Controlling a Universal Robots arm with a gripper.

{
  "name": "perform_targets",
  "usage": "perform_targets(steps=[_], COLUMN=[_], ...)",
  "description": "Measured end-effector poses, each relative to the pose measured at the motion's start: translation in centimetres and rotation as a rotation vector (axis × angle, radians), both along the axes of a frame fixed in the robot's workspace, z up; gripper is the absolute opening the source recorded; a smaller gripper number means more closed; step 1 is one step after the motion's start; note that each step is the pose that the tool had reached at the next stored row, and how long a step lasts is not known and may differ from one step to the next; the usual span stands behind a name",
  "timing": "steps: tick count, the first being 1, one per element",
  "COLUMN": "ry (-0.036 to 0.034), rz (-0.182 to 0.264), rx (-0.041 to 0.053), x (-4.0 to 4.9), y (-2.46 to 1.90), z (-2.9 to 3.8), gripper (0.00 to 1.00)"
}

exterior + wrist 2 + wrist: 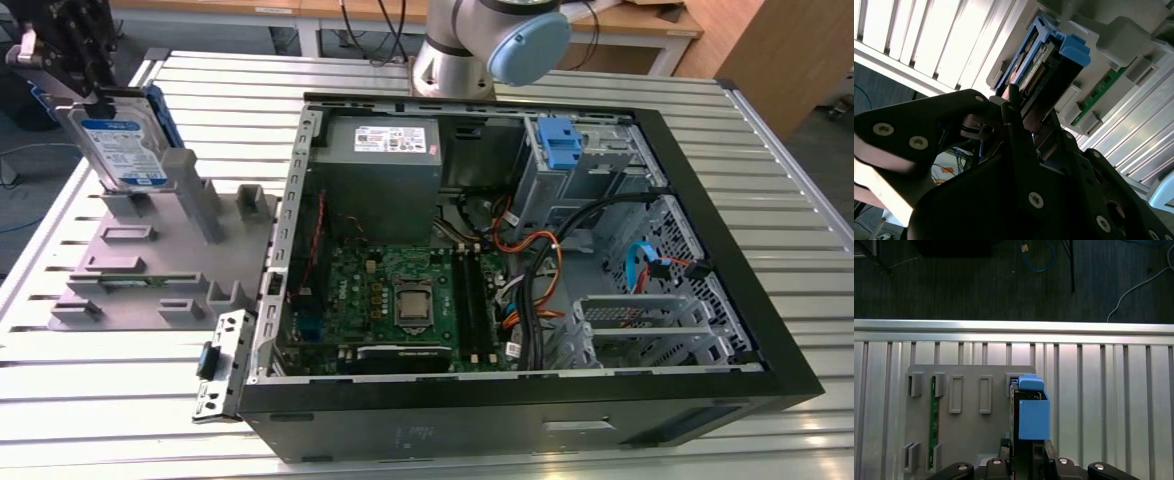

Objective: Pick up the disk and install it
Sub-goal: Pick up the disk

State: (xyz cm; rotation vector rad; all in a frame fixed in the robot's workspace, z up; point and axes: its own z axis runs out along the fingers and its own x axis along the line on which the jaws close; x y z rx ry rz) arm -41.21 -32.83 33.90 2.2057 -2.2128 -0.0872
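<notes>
The disk (123, 150) stands upright on edge at the far end of a grey holder stand (160, 270), on the exterior view's left. It is silver-grey with a white and blue label and a blue carrier. My gripper (96, 95) is at the disk's top edge, shut on it. In the first wrist view the disk (1033, 415) shows edge-on with its blue carrier, and the gripper (1026, 447) flanks it on both sides. In the second wrist view the black fingers (1014, 107) press against the disk (1051, 65). I cannot tell if the disk still rests in its slot.
An open computer case (747, 330) lies on the slatted metal table, with a motherboard (400, 300), cables, a grey power supply (387, 160) and a blue latch (561, 145) at a drive bay. A green memory stick (932, 410) sits in the stand. The arm's base (481, 45) rises behind the case.
</notes>
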Motion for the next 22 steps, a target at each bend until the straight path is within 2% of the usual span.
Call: perform_targets(steps=[4,8,13,22], ry=[0.0001,0.0001,0.0001,0.0001], rz=[0.000,0.000,0.000,0.000], rx=[-0.0001,0.0000,0.0000,0.0001], x=[0.00,0.00,0.00,0.00], y=[0.00,0.00,0.00,0.00], z=[0.45,1.48,3.08,6.38], gripper=[0.35,0.35,0.35,0.35])
